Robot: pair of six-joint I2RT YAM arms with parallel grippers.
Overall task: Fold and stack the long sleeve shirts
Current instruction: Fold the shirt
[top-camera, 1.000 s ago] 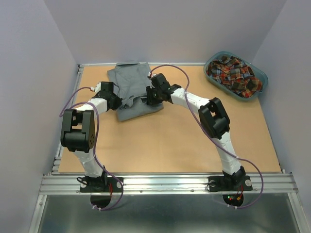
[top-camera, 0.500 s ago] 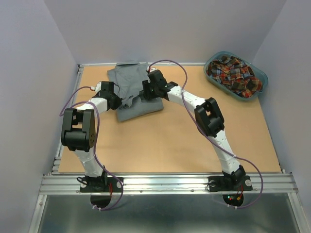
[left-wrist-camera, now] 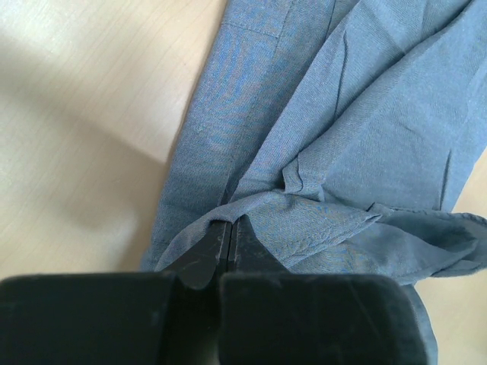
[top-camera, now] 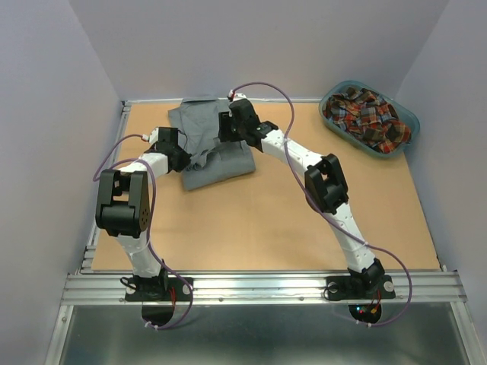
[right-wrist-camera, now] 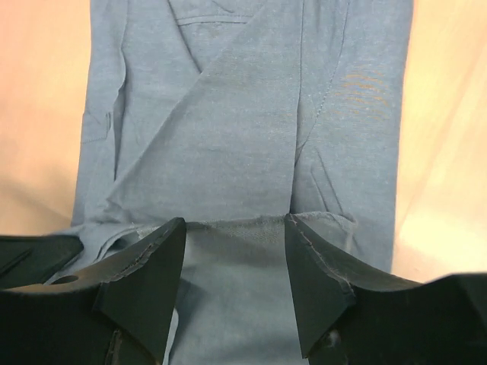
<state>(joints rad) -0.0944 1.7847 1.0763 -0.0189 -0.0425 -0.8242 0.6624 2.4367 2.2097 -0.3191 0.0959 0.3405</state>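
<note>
Tan table [top-camera: 266,220]: 1 grey shirt [top-camera: 217,171], judged soft, limp; best taken at edges. Left gripper [left-wrist-camera: 230,228] clamped on a fold; right gripper [right-wrist-camera: 234,228] parted, empty.

Grey shirt [top-camera: 221,166] on table [top-camera: 251,220], left hand [top-camera: 185,158] and right hand [top-camera: 224,131] over it, plaid shirt [top-camera: 365,114] in teal basket [top-camera: 412,122]

The white-and-black left arm [top-camera: 122,201] bends toward the far-left corner of the tabletop [top-camera: 251,220]. Its left gripper [left-wrist-camera: 230,228] is pinched closed on a fold of plain grey cloth shirt [left-wrist-camera: 342,114]. The white-and-black right arm [top-camera: 331,182] stretches toward the far edge, where its right gripper [right-wrist-camera: 234,222] hangs with black fingers [right-wrist-camera: 144,281] spread apart.
</note>
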